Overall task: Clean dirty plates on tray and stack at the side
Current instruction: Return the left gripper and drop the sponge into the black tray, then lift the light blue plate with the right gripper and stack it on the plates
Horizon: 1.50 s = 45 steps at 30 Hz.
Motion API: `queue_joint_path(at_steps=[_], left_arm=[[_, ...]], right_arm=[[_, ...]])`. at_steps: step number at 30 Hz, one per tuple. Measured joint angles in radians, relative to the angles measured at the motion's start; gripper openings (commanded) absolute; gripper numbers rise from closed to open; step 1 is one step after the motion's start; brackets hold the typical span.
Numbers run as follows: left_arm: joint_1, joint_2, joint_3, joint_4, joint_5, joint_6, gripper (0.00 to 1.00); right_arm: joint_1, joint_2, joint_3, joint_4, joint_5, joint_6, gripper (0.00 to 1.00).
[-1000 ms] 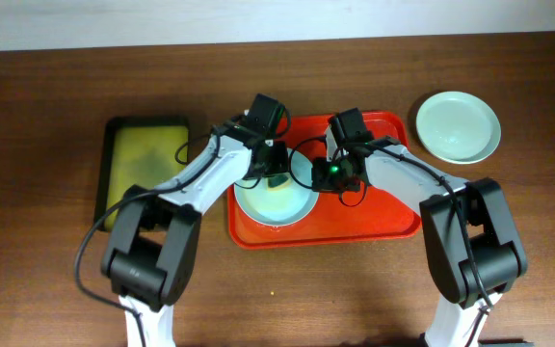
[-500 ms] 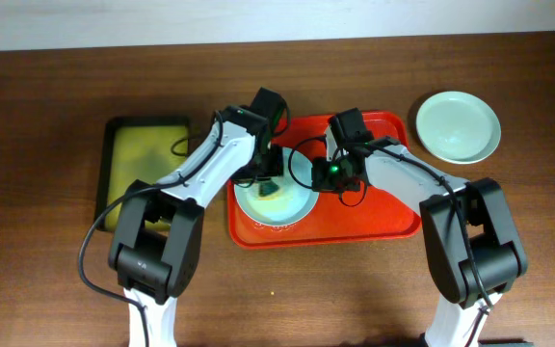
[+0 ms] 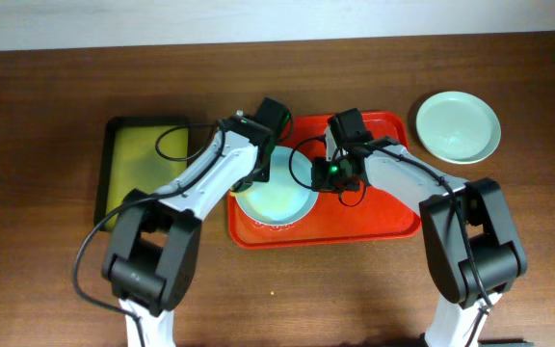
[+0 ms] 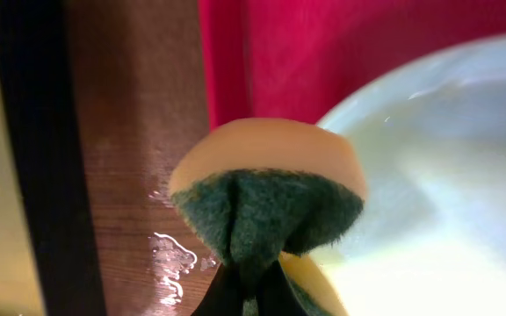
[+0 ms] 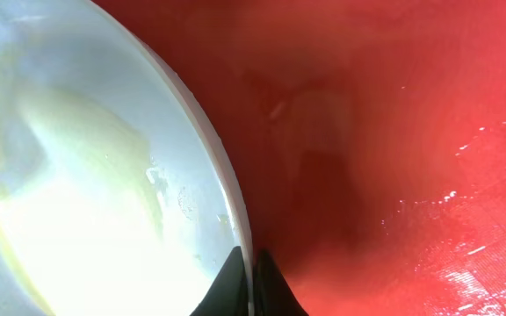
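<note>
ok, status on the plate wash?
Left end effector shut on sponge, at dirty plate's edge. Right end effector shut on its rim, on tray. Second plate aside, right of tray. Nothing in way.

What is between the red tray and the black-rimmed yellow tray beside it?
Just a strip of wooden table with a few water droplets, clearest in the left wrist view. Overhead, the left arm crosses above it.

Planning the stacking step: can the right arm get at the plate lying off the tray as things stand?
Probably not yet. The way to the side plate looks free, but the arm's jaws are shut on the tray plate's rim.
</note>
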<state>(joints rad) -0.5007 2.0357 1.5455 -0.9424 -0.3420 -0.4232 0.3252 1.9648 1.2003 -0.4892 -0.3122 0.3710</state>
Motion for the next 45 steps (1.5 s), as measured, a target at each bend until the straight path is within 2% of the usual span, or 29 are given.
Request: queue_joint_path(at_steps=[4,6,7,11,15,16,18,21,23,24,25,28,31,32,33,34,35,38,42,45], left_arm=[[0.063,-0.066,0.005,0.023,0.099,-0.005,0.00],[0.169,-0.084,0.005,0.023,0.177,-0.007,0.00],[0.265,-0.095,0.005,0.020,0.209,-0.011,0.00],[0.528,-0.097,0.006,0.002,0.242,-0.023,0.00],[0.577,-0.103,-0.084,0.115,0.246,-0.043,0.00],[0.575,-0.103,-0.110,0.141,0.250,-0.047,0.07],[0.574,-0.103,-0.204,0.226,0.257,-0.051,0.29],[0.574,-0.103,-0.227,0.240,0.264,-0.060,0.35],[0.574,-0.106,-0.208,0.185,0.264,-0.060,0.37],[0.574,-0.115,-0.181,0.140,0.264,-0.060,0.65],[0.574,-0.144,-0.138,0.111,0.266,-0.060,0.99],[0.574,-0.356,-0.074,0.066,0.268,-0.064,0.99],[0.574,-0.407,-0.069,0.064,0.269,-0.064,0.99],[0.574,-0.405,-0.069,0.063,0.269,-0.064,0.99],[0.574,-0.405,-0.069,0.063,0.269,-0.064,0.99],[0.574,-0.405,-0.069,0.063,0.268,-0.064,0.99],[0.574,-0.405,-0.069,0.062,0.270,-0.064,0.99],[0.574,-0.405,-0.069,0.063,0.268,-0.064,1.00],[0.574,-0.405,-0.069,0.063,0.269,-0.064,0.99],[0.574,-0.405,-0.069,0.063,0.269,-0.064,0.99]], right_arm=[[0.000,0.000,0.000,-0.001,0.001,0.000,0.04],[0.000,0.000,0.000,-0.001,0.001,0.000,0.04],[0.000,0.000,0.000,-0.001,0.001,-0.001,0.04],[0.000,0.000,0.000,0.001,0.002,0.000,0.04],[0.000,0.000,0.000,0.003,0.005,0.000,0.04],[0.000,0.000,0.000,0.002,0.006,-0.001,0.04],[0.000,0.000,0.000,0.003,0.008,-0.001,0.04],[0.000,0.000,0.000,0.003,0.008,-0.001,0.04],[0.000,0.000,0.000,0.003,0.008,-0.001,0.04],[0.000,0.000,0.000,0.003,0.008,0.000,0.04],[0.000,0.000,0.000,0.003,0.008,-0.001,0.04],[0.000,0.000,0.000,0.003,0.008,-0.001,0.04],[0.000,-0.002,0.029,-0.076,0.027,-0.017,0.04],[0.005,-0.008,0.055,-0.141,0.072,-0.029,0.04],[0.021,-0.047,0.143,-0.281,0.241,-0.051,0.04],[0.033,-0.068,0.190,-0.320,0.329,-0.066,0.04],[0.060,-0.080,0.275,-0.434,0.483,-0.093,0.04],[0.166,-0.093,0.437,-0.569,0.885,-0.187,0.04],[0.361,-0.094,0.455,-0.556,1.354,-0.401,0.04],[0.468,-0.094,0.455,-0.487,1.548,-0.569,0.04]])
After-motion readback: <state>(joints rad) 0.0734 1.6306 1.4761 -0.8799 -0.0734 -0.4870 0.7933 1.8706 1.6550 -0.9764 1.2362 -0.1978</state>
